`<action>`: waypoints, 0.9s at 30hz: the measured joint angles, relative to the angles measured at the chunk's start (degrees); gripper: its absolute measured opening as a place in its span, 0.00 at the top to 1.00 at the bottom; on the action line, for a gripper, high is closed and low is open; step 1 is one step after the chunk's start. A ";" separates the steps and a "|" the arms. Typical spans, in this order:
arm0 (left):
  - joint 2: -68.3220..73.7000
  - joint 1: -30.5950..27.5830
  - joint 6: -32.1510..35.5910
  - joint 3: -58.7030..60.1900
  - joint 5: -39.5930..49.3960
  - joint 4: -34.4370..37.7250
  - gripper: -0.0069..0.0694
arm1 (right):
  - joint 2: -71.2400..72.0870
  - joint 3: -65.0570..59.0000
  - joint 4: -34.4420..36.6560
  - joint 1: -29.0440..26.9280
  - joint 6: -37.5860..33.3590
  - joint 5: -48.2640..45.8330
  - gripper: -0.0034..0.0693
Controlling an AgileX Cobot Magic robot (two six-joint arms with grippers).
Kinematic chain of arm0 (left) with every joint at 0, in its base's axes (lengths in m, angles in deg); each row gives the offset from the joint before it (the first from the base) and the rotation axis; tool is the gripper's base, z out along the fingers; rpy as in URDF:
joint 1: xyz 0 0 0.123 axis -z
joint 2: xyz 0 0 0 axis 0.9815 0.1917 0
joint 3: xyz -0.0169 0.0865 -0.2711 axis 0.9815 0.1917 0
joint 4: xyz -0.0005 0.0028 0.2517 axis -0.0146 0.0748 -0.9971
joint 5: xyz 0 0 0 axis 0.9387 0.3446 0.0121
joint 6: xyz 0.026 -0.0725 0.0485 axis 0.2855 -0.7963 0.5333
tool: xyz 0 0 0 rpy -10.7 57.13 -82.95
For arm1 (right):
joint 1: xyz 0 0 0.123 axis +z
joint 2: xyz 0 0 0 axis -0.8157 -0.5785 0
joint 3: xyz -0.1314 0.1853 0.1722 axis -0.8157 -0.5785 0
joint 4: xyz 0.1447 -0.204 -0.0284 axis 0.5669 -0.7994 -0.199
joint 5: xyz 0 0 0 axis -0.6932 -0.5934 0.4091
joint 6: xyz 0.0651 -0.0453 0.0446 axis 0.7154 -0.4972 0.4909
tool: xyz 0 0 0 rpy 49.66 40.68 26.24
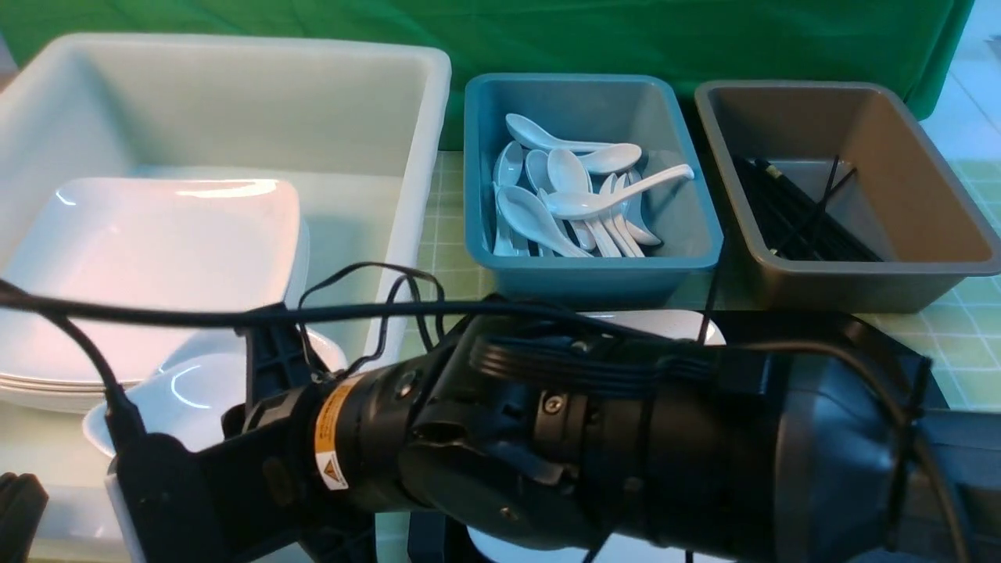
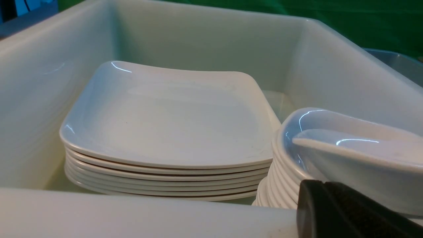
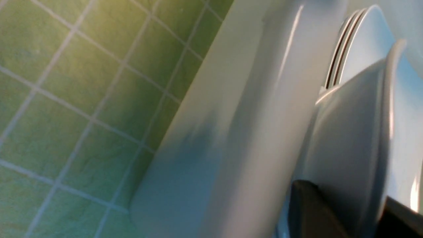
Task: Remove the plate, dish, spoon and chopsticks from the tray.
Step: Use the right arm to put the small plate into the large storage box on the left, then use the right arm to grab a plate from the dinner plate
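Observation:
A small white dish [image 1: 188, 391] lies tilted on a stack of similar bowls [image 2: 281, 175] inside the big white bin [image 1: 422, 156]. My right gripper [image 3: 345, 191] reaches across to it, one finger on each side of the dish's wall [image 3: 357, 132]. Blur hides whether the fingers still press the wall. My left gripper [image 2: 323, 185] is shut and empty just outside the bin's near rim. An edge of the white plate [image 1: 672, 324] shows on the black tray [image 1: 829, 328], mostly hidden by my right arm [image 1: 626, 438]. Several spoons [image 1: 579, 195] and chopsticks [image 1: 798, 219] lie in bins.
A stack of large white square plates [image 2: 172, 125] fills the bin's left part. The teal bin [image 1: 485, 195] with the spoons and the brown bin [image 1: 923, 180] with the chopsticks stand behind the tray on a green gridded mat [image 3: 66, 99]. A green cloth hangs at the back.

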 joint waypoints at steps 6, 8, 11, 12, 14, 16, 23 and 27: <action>0.00 0.00 0.00 0.00 0.00 0.00 0.91 | 0.00 0.03 -2.67 0.00 -0.08 0.46 0.56; 0.00 0.00 0.00 0.00 0.00 0.00 0.91 | 0.00 0.03 -4.51 0.00 0.23 0.41 0.54; 0.00 0.00 0.00 0.00 0.00 0.00 0.91 | 0.31 0.03 -7.68 0.00 1.16 0.23 0.52; 0.00 0.00 0.00 0.00 0.00 0.00 0.91 | 0.59 0.03 -8.00 0.00 1.26 0.01 0.52; 0.00 0.00 0.00 0.00 0.00 0.00 0.91 | 1.70 0.03 -8.40 0.00 1.79 -0.31 0.52; 0.00 0.00 0.00 0.00 0.00 0.00 0.91 | 4.21 0.03 -8.65 0.00 3.99 -0.66 0.52; 0.00 0.00 0.08 0.00 0.00 0.00 0.91 | 16.18 0.03 -10.59 0.00 18.31 -8.77 0.64; 0.00 0.00 0.08 0.00 0.00 0.00 0.91 | 25.36 0.03 -13.60 0.00 31.00 -22.83 0.85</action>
